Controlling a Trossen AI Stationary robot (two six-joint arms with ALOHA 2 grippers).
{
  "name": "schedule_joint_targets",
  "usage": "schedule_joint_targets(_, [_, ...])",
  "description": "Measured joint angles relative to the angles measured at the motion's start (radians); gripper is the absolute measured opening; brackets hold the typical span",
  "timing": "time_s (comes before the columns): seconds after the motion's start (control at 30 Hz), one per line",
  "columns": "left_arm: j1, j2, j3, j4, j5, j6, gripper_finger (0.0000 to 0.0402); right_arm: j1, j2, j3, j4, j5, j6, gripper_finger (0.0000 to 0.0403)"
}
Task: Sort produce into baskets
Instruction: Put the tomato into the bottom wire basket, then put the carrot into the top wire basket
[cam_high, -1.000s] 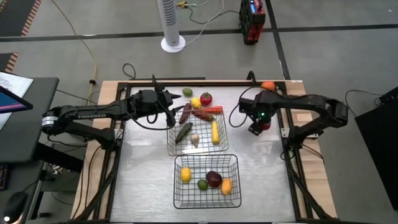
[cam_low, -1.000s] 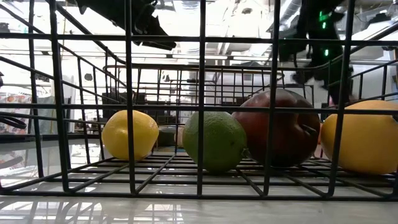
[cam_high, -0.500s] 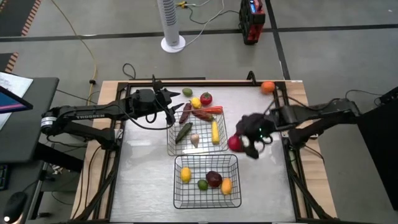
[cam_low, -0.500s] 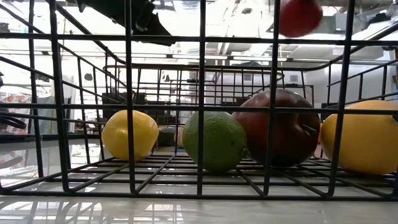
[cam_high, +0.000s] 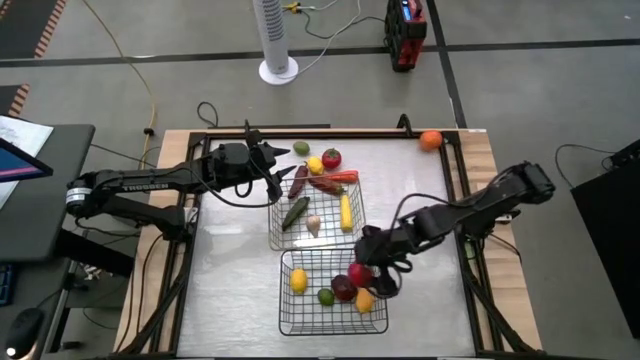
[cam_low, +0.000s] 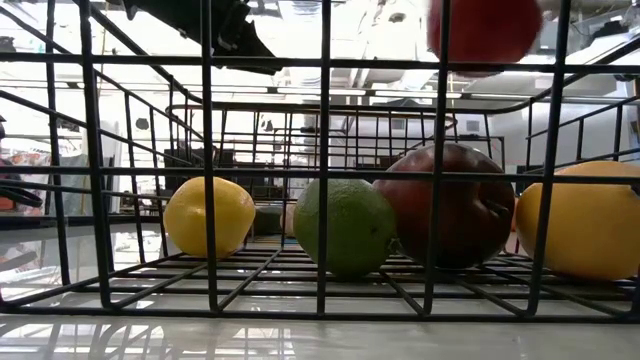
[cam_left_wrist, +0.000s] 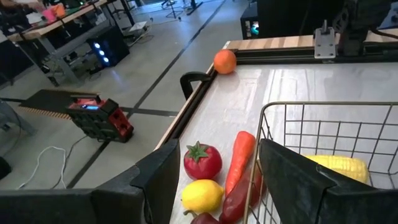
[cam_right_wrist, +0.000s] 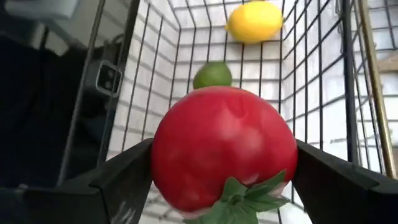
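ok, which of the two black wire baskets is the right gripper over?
The nearer black wire-mesh basket holding lemon, lime and apple; the right gripper carries a red tomato above it.

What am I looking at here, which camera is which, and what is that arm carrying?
This is a table with two dark robot arms, each ending in a two-finger gripper. The high view looks straight down; the low view sits at table height, peering through the near basket's wire wall; each wrist view rides on one arm.

The right gripper is over the near basket with a red tomato between its fingers, leaf and all. Below it lie a lemon, a lime, a dark red apple and an orange-yellow fruit.

The left gripper waits at the far basket's edge, holding nothing visible. That basket holds corn, a cucumber, garlic and more. A tomato, another lemon and a long red pepper lie outside it, and an orange sits at the table's far corner.
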Motion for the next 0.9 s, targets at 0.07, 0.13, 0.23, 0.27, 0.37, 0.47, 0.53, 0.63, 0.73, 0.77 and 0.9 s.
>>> schedule_joint_targets(0.07, [0.000,0.000,0.000,0.000,0.000,0.000,0.0208,-0.001,0.012,0.010,0.021,-0.021,0.005,0.0378])
schedule_joint_targets(0.13, [0.000,0.000,0.000,-0.004,0.001,0.000,0.0208,0.003,0.022,0.014,0.036,-0.044,0.012,0.0391])
schedule_joint_targets(0.23, [0.000,0.000,0.000,-0.011,0.001,0.000,0.0208,0.005,0.025,0.015,0.022,-0.055,0.022,0.0396])
schedule_joint_targets(0.27, [0.000,0.000,0.000,-0.012,0.001,0.000,0.0208,0.003,0.024,0.015,0.020,-0.054,0.027,0.0395])
schedule_joint_targets(0.37, [0.000,0.000,0.000,-0.014,0.000,0.000,0.0208,0.002,0.016,0.015,0.014,-0.053,0.030,0.0396])
schedule_joint_targets(0.47, [0.000,0.000,0.000,-0.015,0.000,0.000,0.0208,0.000,-0.013,0.015,-0.007,-0.048,-0.007,0.0399])
schedule_joint_targets(0.53, [0.000,0.000,0.000,-0.015,0.000,0.000,0.0208,-0.008,-0.051,0.014,-0.053,0.005,-0.033,0.0396])
schedule_joint_targets(0.63, [0.000,0.000,0.000,-0.014,-0.001,0.004,0.0208,-0.012,-0.128,0.013,-0.126,0.184,-0.080,0.0388])
schedule_joint_targets(0.73, [0.004,0.000,0.000,-0.014,0.002,0.010,0.0208,-0.030,-0.222,-0.027,-0.135,0.325,-0.099,0.0381])
schedule_joint_targets(0.77, [0.008,0.000,-0.001,-0.008,0.012,0.020,0.0208,-0.046,-0.253,-0.051,-0.130,0.338,-0.098,0.0378])
schedule_joint_targets(0.9, [0.050,0.001,-0.094,0.199,0.118,0.053,0.0208,-0.119,-0.369,-0.205,-0.022,0.370,-0.099,0.0372])
